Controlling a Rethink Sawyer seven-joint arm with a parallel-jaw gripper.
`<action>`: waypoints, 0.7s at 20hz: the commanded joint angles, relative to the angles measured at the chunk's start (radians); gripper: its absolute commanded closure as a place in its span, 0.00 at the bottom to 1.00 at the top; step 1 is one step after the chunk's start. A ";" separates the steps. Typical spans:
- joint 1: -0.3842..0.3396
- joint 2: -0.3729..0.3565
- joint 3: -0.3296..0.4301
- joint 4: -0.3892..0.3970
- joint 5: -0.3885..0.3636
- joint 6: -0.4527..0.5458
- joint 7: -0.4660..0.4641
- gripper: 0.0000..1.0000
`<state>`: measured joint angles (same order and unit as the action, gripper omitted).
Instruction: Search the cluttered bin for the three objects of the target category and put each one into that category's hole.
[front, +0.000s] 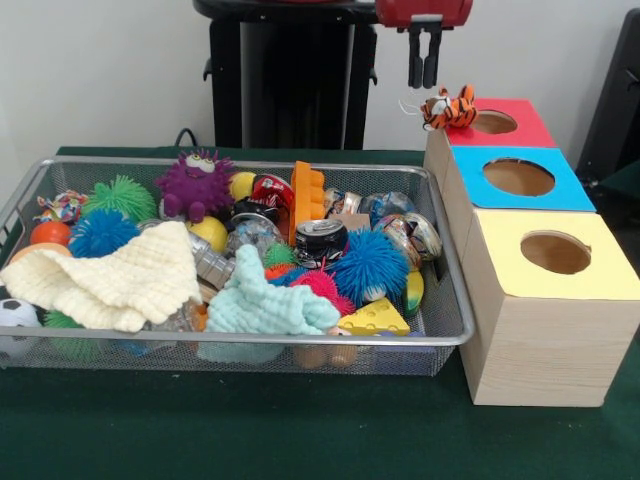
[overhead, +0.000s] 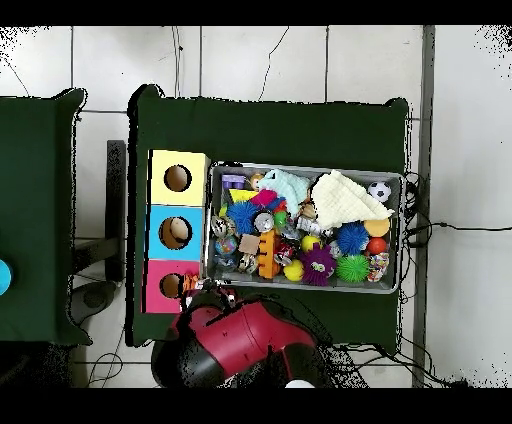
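A small orange striped tiger toy lies on the left edge of the red-topped box, beside its round hole and not in it. My gripper hangs just above the tiger and a little to its left, with its two fingers close together and nothing between them. The wire bin to the left holds a heap of toys: a purple fuzzy monster, spiky balls in blue and green, crushed cans, and cloths. In the overhead view the arm reaches toward the red box.
A blue-topped box and a yellow-topped box stand in a row with the red one, each with a round hole. A cream cloth and a mint cloth cover part of the bin's contents. Green cloth covers the table.
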<state>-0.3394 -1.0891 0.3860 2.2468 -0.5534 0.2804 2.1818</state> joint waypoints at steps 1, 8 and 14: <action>0.033 0.027 -0.065 0.041 0.021 0.033 0.114 1.00; 0.095 0.132 -0.164 -0.039 -0.040 -0.087 0.131 1.00; -0.008 0.097 -0.083 -0.018 -0.003 -0.027 0.020 1.00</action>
<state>-0.2919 -1.0246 0.2935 2.2610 -0.5532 0.2641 2.1818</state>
